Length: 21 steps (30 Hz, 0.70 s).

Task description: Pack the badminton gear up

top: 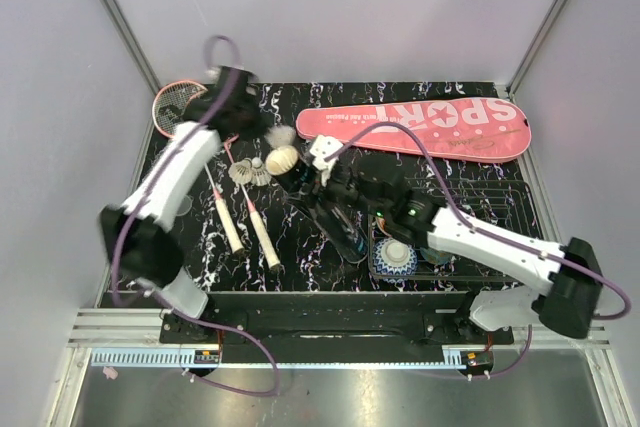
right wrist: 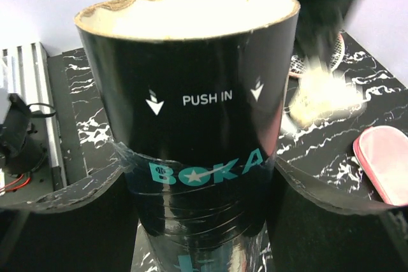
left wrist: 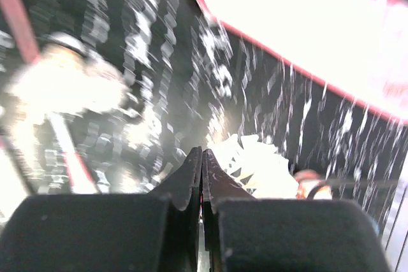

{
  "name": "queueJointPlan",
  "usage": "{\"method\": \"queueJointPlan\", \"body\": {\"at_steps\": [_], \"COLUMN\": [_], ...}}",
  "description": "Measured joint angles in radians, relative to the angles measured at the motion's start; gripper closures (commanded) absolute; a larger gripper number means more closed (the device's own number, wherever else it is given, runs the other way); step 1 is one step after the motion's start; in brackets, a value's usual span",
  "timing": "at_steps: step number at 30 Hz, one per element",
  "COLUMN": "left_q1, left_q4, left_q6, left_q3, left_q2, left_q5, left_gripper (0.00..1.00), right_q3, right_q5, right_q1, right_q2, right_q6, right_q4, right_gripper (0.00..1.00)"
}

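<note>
Seen from above, the long pink fabric racket cover printed "SPORT" lies flat on the far side of the black marbled tabletop. Just left of the cover's narrow end, the left gripper holds a white feather shuttlecock in the air. Two more shuttlecocks lie a little nearer the arms. Farther left of the cover are two pink-framed rackets, their white handles pointing to the near edge. On the near side of the cover's left end, the right gripper clasps a long black cardboard tube, whose open beige mouth faces the shuttlecocks. Nearer than the cover's middle, a blue patterned ceramic bowl sits in a black wire basket.

The left wrist view is blurred. The black fingers are pressed together with no gap between them. The shuttlecock's feathers lie just past the tips, below the cover's pink rim. A feather is nipped.

In the right wrist view, the padded fingers stand on either side of the tube and touch its walls. The tube reads "PUSH IN" and "BOKA" and is open at the top. The cover's rounded end shows low on the right.
</note>
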Motion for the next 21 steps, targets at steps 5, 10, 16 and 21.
{"method": "queueJointPlan", "body": {"at_steps": [5, 10, 16, 21], "left_q1": [0.231, 0.318, 0.331, 0.331], "left_q4": [-0.002, -0.002, 0.006, 0.061], "left_q6": [0.058, 0.142, 0.157, 0.109], "left_q3": [-0.045, -0.057, -0.063, -0.136], "left_q2": [-0.360, -0.640, -0.726, -0.750], "left_q5": [-0.048, 0.034, 0.138, 0.239], "left_gripper": [1.00, 1.00, 1.00, 1.00], "right_q3": [0.145, 0.288, 0.369, 0.369], "right_q5": [-0.072, -0.136, -0.190, -0.229], "right_q1": [-0.044, -0.087, -0.087, -0.087], "right_q2": [0.188, 0.351, 0.429, 0.430], "right_q6": [-0.032, -0.127, -0.174, -0.167], "right_q4": [0.009, -0.012, -0.021, 0.000], "right_gripper": [0.70, 0.68, 0.67, 0.68]}}
